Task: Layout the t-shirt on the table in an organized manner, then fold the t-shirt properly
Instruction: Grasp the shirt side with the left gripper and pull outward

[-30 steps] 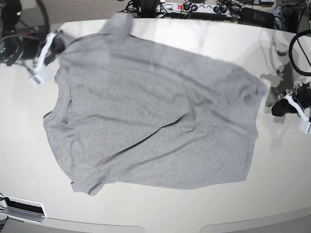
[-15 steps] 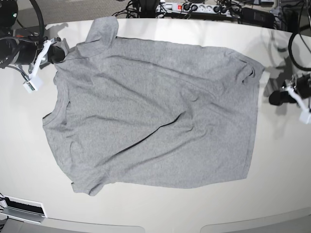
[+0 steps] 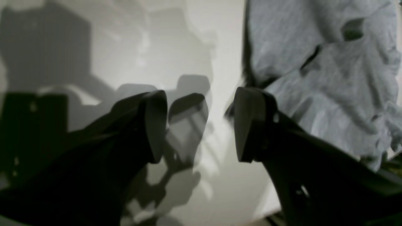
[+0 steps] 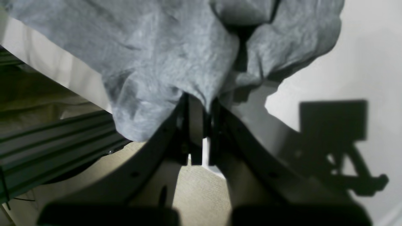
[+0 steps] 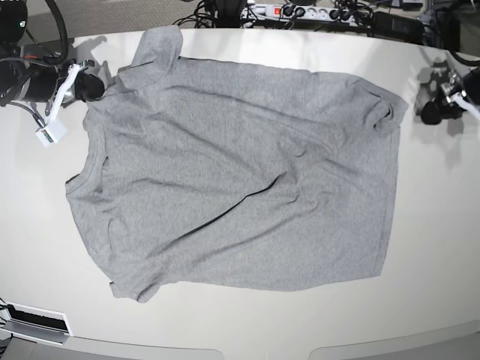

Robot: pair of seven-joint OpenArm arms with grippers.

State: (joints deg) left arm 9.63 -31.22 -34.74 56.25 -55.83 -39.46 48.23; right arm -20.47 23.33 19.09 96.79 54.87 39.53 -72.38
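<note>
The heather-grey t-shirt [image 5: 240,180] lies spread on the off-white table [image 5: 435,247], plain side up, with a few wrinkles; no lettering shows. My right gripper [image 5: 96,85] sits at the shirt's far left corner by the sleeve. In the right wrist view it [image 4: 199,125] is shut on a bunched fold of the shirt [image 4: 157,53]. My left gripper [image 5: 429,114] is off the shirt's far right corner. In the left wrist view it [image 3: 201,125] is open and empty above the table [image 3: 188,47], with the crumpled shirt corner [image 3: 329,78] just right of one finger.
A power strip and tangled cables [image 5: 300,11] run behind the table's far edge. A white and black device [image 5: 34,321] sits at the front left corner. A dark metal rail [image 4: 47,138] shows beyond the table edge in the right wrist view.
The shirt has settled flat after being in motion a second ago. My left gripper has moved toward the table's far edge. My right gripper has kept its hold in place.
</note>
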